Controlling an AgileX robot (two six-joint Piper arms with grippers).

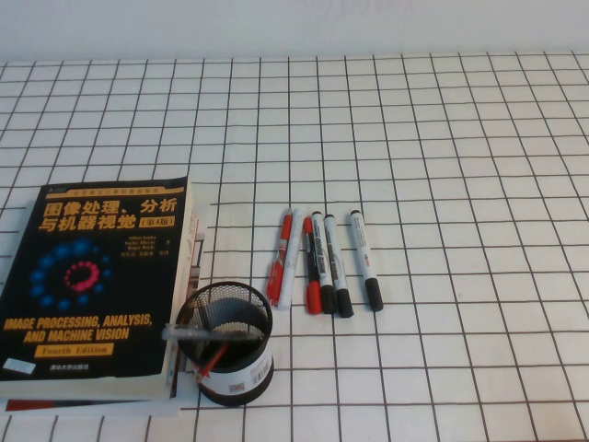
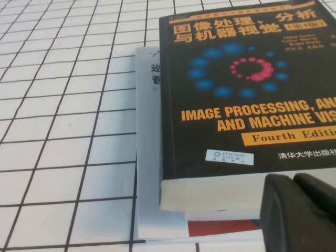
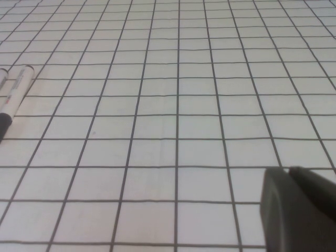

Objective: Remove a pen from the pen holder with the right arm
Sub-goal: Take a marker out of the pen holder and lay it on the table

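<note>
The left gripper [image 2: 293,181] hangs at the near left over the near edge of a black book [image 1: 92,276], fingers pressed together on nothing, only their tips in view. A paler book [image 2: 149,157] underneath is mostly covered. Just right stands the mesh pen holder [image 1: 241,376], with a red pen [image 1: 212,361] half hidden inside and a clear, greyish pen [image 1: 189,332] across its rim. Six markers [image 1: 322,262] lie beyond. Right of them the right gripper [image 3: 287,170], closed tight and empty, hovers over bare tabletop [image 3: 173,105].
</note>
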